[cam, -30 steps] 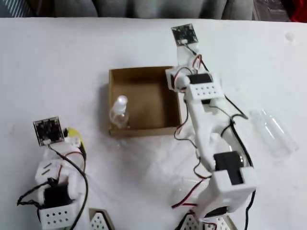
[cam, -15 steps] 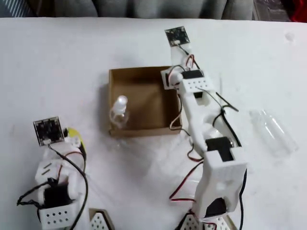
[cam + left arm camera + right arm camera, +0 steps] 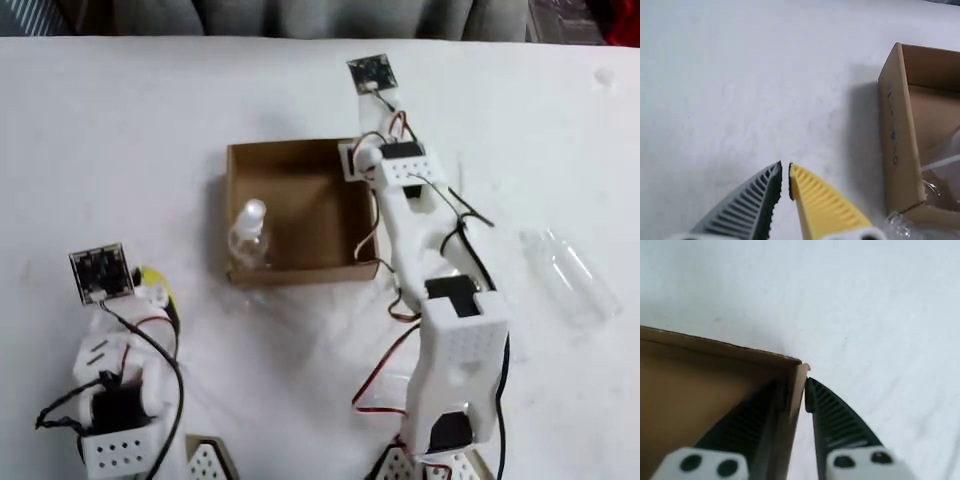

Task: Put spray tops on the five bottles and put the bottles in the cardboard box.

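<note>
1. My right gripper (image 3: 791, 384) sits astride the far corner of the cardboard box (image 3: 231, 210) on its own side, with one finger inside and one outside. As far as I can judge, it is clamped on the wall.
2. My left gripper (image 3: 785, 171) is closed on nothing and hangs over the bare surface (image 3: 120, 120), to the left of the box.
3. One bottle (image 3: 247, 236) stands inside the box against its near left corner, with a pale top on it. A second bottle (image 3: 572, 276) lies on its side on the surface, well apart from the box on the right. I cannot tell whether it has a top.
4. The step in hand looks like repositioning the box. To do it well I would pull slowly and level so the thin wall does not fold or lift.
5. I would also watch the standing bottle, which could topple if the box jerks
</note>
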